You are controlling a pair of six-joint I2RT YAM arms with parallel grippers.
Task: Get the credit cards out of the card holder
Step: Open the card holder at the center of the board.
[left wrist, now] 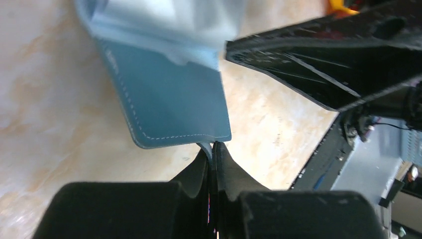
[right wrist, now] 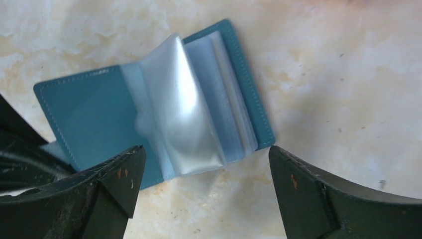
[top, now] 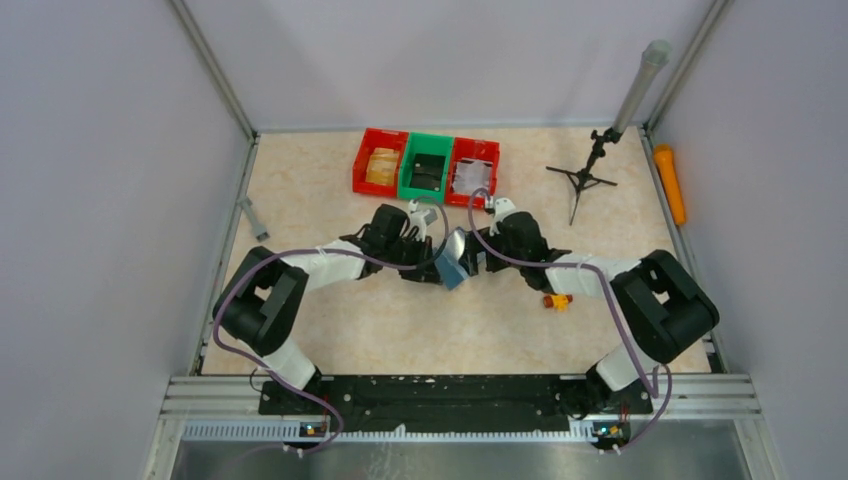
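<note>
top view: a small flat teal-blue folding card holder [top: 455, 262] is tilted, in front of the green plastic bin [top: 404, 172], which has two red plastic bins [top: 360, 168] beside it. left wrist: the left gripper [left wrist: 213, 148] is closed, pinching the holder's corner; the cover's stamped mark is unreadable. right wrist alone shows clear sleeves fanned; the right gripper [right wrist: 206, 154] gapes wide, holding nothing.

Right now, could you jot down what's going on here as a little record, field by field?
Item: small flat teal-blue folding card holder, open, its clear plastic sleeves fanned out
Left gripper: shut, pinching a thin pale leaf at the card holder's edge
Right gripper: open, spread wide over the card holder
Cards: none visible in the sleeves
Behind: row of plastic bins, red, green, red
</note>
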